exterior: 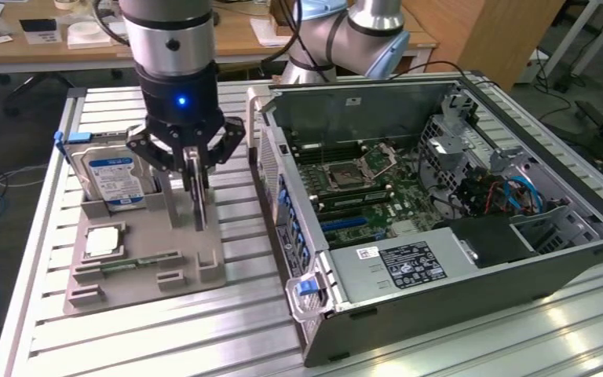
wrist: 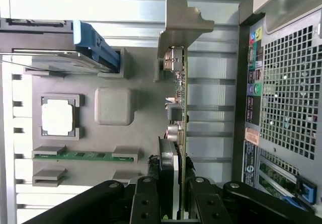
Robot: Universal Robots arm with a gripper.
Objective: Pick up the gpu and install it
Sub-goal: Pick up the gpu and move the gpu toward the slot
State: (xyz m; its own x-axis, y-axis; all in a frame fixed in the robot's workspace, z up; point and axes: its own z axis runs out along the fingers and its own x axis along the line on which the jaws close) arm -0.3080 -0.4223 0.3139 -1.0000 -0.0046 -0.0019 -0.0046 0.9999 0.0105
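Gripper (wrist: 173,196) jaws narrowed onto gpu (wrist: 180,100), upright above tray (exterior: 144,236). Probably light, stiff and fragile: grasp by bare board faces, not components.

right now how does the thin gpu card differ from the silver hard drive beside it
The thin dark gpu card is a slim board with a pale metal bracket; the boxy silver hard drive is thicker and carries a blue-white label. The black claw is clamped on the gpu card; the hard drive stands untouched. Only the drive stands in the grey plastic holder tray; the card hangs above it.
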